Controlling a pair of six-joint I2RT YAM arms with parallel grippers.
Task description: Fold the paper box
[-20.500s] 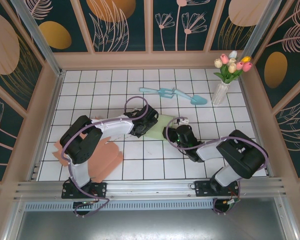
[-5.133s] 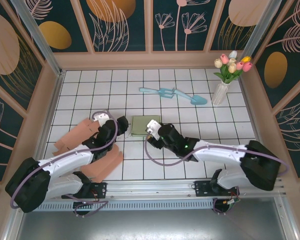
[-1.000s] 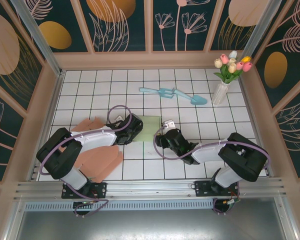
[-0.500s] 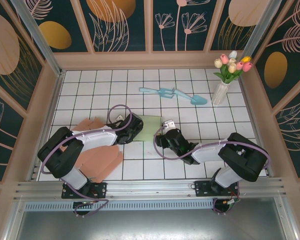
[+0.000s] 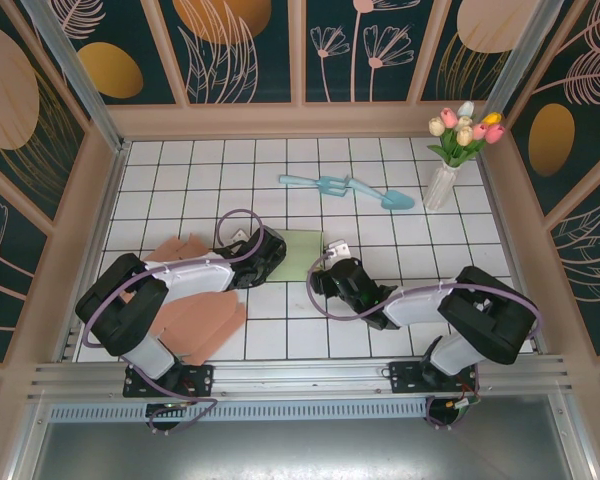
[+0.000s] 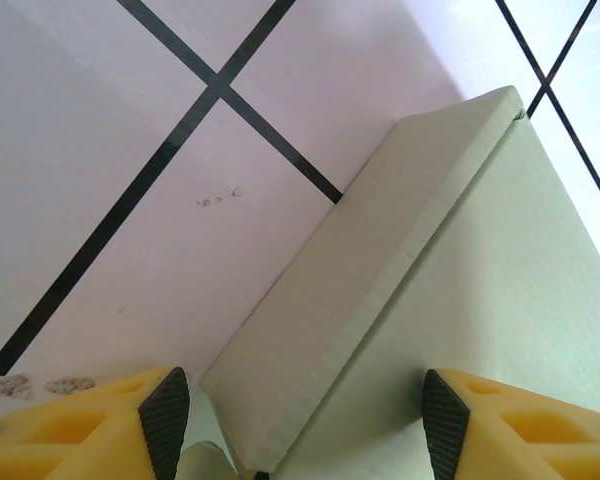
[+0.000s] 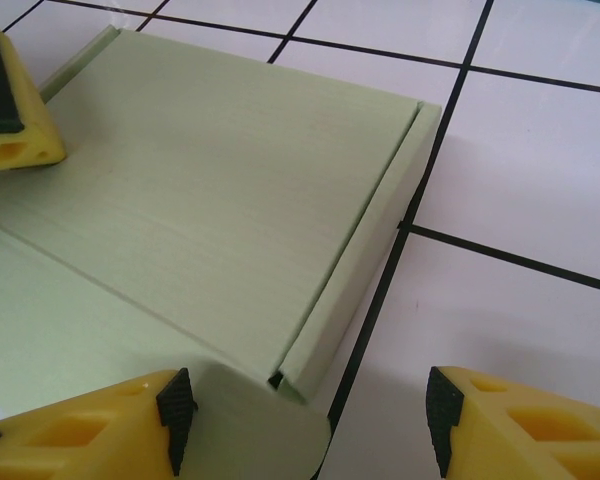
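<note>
Both my left pincer [image 6: 305,422] and right pincer [image 7: 310,420] gape open astride opposite walls of the paper box [image 5: 298,255] lying mid-tabletop [image 5: 280,330], so closing unevenly could crush a wall or skid it away.

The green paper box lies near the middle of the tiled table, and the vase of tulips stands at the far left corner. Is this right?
Not quite: the vase of tulips stands at the far right corner, as the top external view shows. The green paper box does lie near the middle of the tiled table.
</note>
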